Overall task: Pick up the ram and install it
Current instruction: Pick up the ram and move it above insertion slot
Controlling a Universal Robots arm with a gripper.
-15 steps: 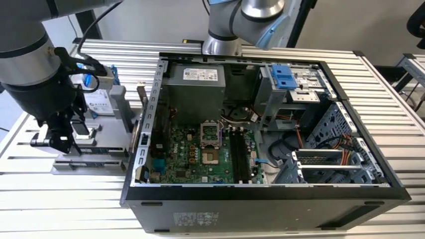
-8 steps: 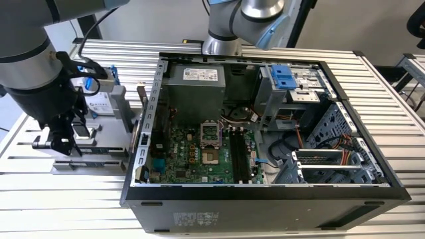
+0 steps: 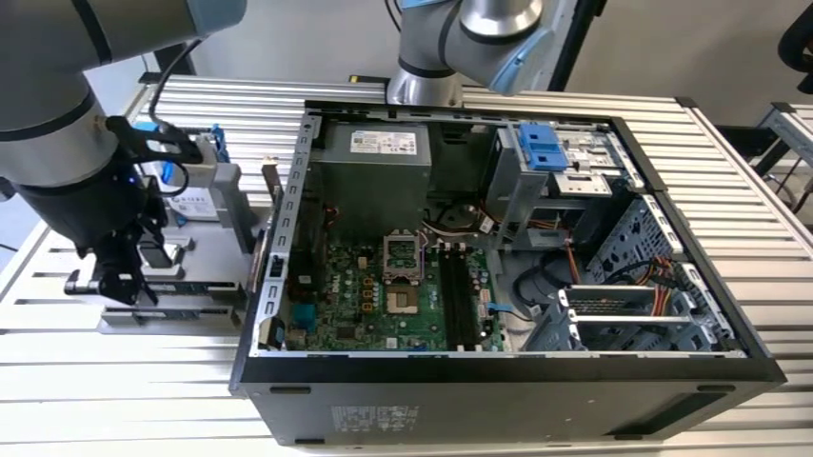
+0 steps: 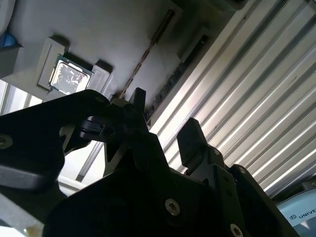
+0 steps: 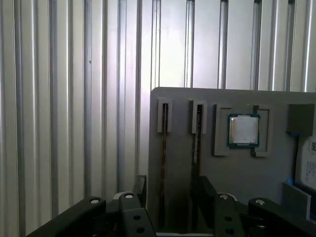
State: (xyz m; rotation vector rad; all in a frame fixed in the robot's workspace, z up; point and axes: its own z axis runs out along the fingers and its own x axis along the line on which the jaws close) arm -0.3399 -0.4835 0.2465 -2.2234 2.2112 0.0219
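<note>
Ribbed silver aluminium table carries an open black computer case lying on its side, with a green motherboard inside and long black memory slots at its right part in the exterior view. Just beside the case, on the exterior view's left, sits a grey moulded parts tray. The black two-fingered gripper on the dark arm hangs over the near end of that tray. In the first wrist view the gripper shows its fingers spread well apart with nothing between them but air, and the second wrist view shows the gripper in the same wide stance, gripping nothing. The ram, a slim flat stick seen edge-on as a thin brownish line, stands on its long edge in a narrow groove of the tray, with a second, similar groove just beside it. In the second wrist view the ram runs away from the fingertips, apart from them. A small square silver processor chip lies in its own pocket beyond the grooves, also seen in the second wrist view.
</note>
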